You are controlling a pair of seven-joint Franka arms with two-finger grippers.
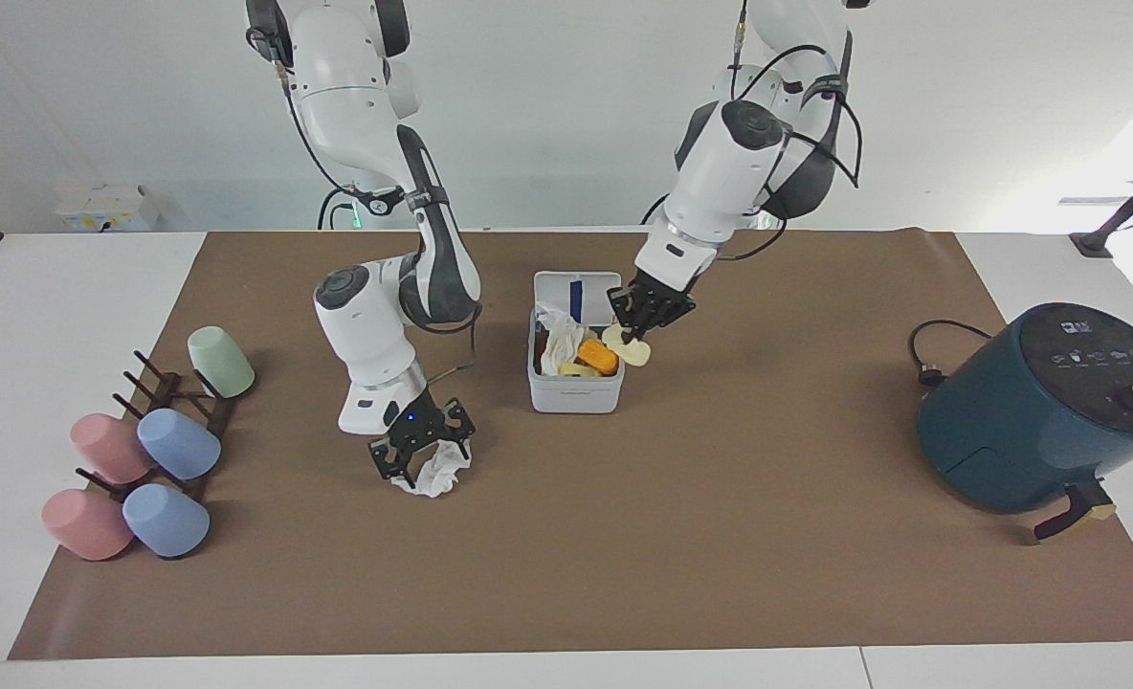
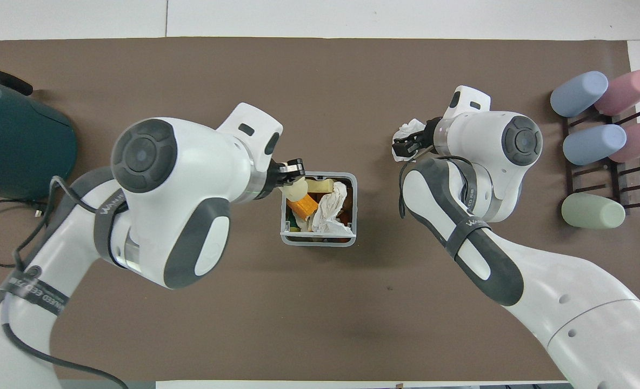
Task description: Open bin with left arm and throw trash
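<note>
At frame centre, bin [image 1: 574,368]: you see it on the worktop [image 1: 624,536] with its lid up, already holding a tissue and orange and yellow scraps.
Left end effector [image 1: 645,311]: just right of frame centre in your facing view, clenched on the cream lump [image 1: 628,346], hanging over the bin's rim.
Right end effector [image 1: 420,448]: lower left of centre, low over the worktop, closing on the tissue wad [image 1: 440,469].
Cups [image 1: 178,443]: on the rack at the frame's left edge.
Air fryer [image 1: 1045,407]: at the right edge.

Left gripper [image 1: 645,321] raised, clamped on load; right gripper [image 1: 423,455] low, closing
</note>
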